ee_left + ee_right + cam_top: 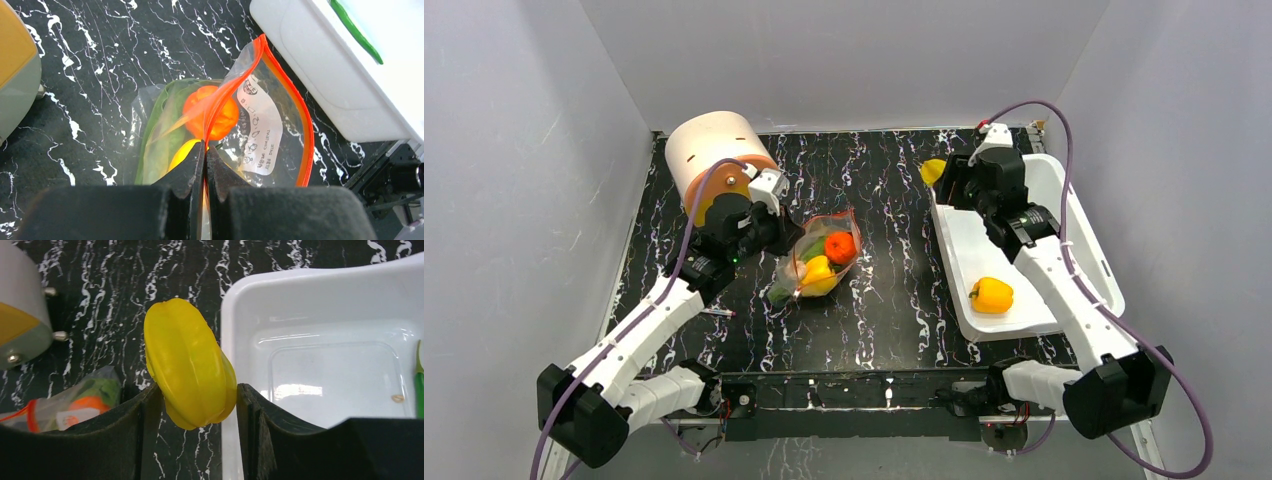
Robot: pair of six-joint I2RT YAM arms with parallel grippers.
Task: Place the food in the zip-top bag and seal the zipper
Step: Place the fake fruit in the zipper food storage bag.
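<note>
The right gripper clasps a yellow ridged fruit across its narrow width. The fruit's long axis runs out ahead of the jaws, just beside the white tub. The zip-top bag lies well off to the left of those jaws. Its mouth edge is pinched in the tightly closed left gripper, the zipper gapes ahead, and a round orange-coloured fruit sits inside. The carry, I judge, goes leftward.

Bright, even overhead light, soft shadows on the counter; white glare on tub floor, sheen across zip-top bag; bottom foreground of wrist views blurred.
</note>
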